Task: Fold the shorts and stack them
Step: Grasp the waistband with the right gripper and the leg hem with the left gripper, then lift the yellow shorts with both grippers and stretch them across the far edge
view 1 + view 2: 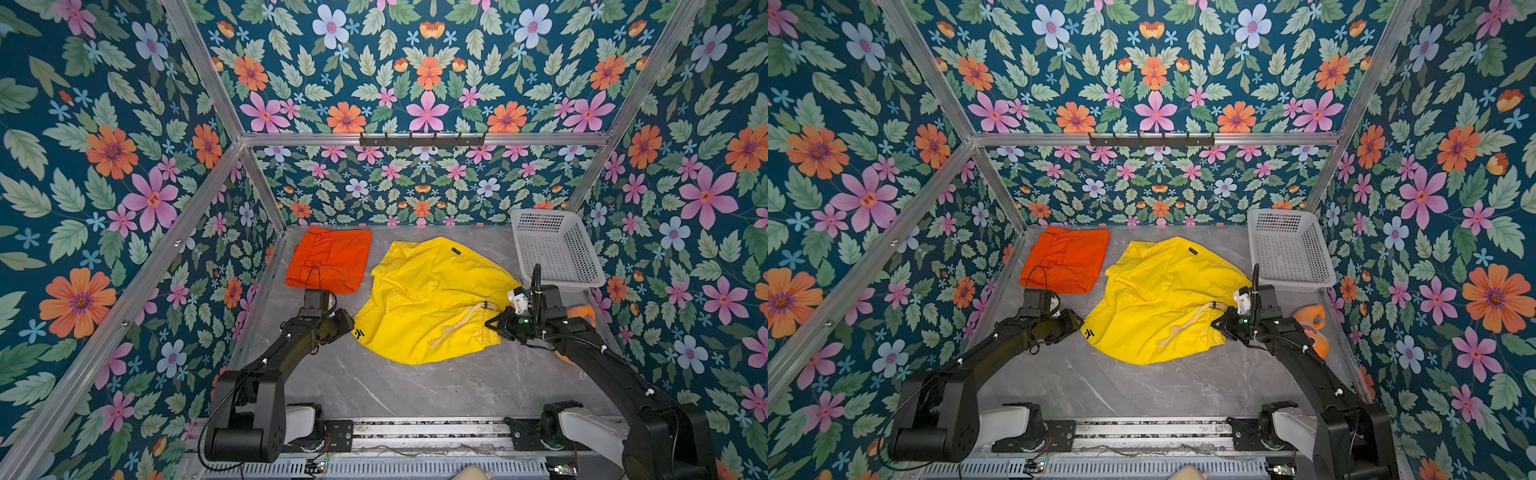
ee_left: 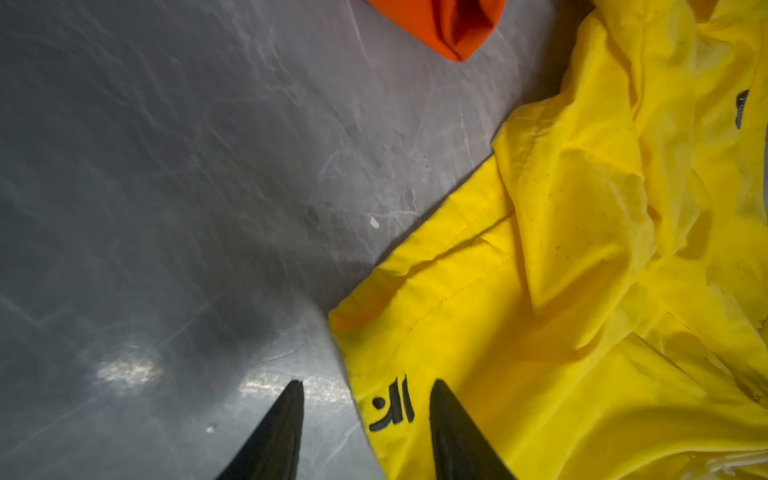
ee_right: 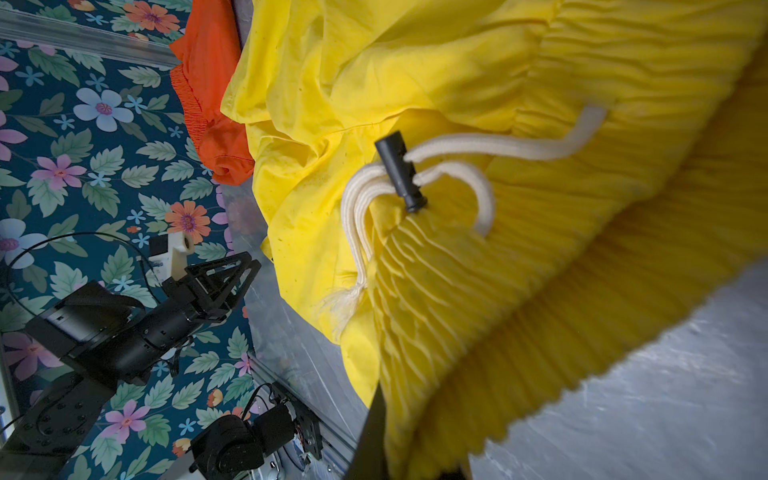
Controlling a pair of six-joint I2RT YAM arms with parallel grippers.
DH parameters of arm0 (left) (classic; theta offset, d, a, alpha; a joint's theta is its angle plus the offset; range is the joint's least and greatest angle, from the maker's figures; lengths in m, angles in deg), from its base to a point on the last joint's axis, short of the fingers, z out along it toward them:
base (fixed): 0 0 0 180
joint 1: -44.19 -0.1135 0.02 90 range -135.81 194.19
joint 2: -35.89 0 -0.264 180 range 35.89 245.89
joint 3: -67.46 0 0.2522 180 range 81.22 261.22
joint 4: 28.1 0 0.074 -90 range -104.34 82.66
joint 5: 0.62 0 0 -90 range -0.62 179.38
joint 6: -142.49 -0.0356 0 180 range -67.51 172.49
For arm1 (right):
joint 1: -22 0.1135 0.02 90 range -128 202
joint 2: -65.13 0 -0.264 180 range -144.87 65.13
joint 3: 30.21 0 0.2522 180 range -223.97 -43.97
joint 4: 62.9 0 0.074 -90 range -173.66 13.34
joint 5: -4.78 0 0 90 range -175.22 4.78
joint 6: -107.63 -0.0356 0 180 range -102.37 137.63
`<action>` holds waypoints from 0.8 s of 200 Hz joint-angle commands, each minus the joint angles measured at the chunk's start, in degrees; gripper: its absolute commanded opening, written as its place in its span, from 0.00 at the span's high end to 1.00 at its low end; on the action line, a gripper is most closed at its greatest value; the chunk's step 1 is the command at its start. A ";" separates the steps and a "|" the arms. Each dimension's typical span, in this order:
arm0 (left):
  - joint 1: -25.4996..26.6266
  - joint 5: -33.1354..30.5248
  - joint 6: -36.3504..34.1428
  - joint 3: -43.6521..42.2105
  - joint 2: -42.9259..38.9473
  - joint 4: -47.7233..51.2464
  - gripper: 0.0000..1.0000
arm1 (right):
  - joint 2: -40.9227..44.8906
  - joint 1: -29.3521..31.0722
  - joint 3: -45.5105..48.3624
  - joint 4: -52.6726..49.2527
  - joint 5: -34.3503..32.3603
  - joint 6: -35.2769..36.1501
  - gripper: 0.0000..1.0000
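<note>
Right end effector point(image 1: 494, 325) clamped on yellow shorts point(image 1: 428, 291) at waistband point(image 3: 540, 257); left end effector point(image 2: 366, 384) parted, straddling hem edge point(image 2: 415, 320).

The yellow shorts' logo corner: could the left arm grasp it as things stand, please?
Likely yes: the left arm's jaws stand open astride that corner of the yellow shorts, nothing in between.

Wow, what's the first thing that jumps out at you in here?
The crumpled bright yellow fabric shorts spread across the middle of the grey marble table grab the eye first. Behind them on the left lies a folded bright orange pair of shorts, with a white plastic mesh basket at the back right. All around, flowery blue wallpaper covers the walls.
</note>
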 commanded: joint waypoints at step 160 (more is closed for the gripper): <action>-0.13 0.49 -2.08 7.39 2.58 1.94 0.98 | 5.27 -0.59 -5.38 -3.75 -0.60 -3.65 1.00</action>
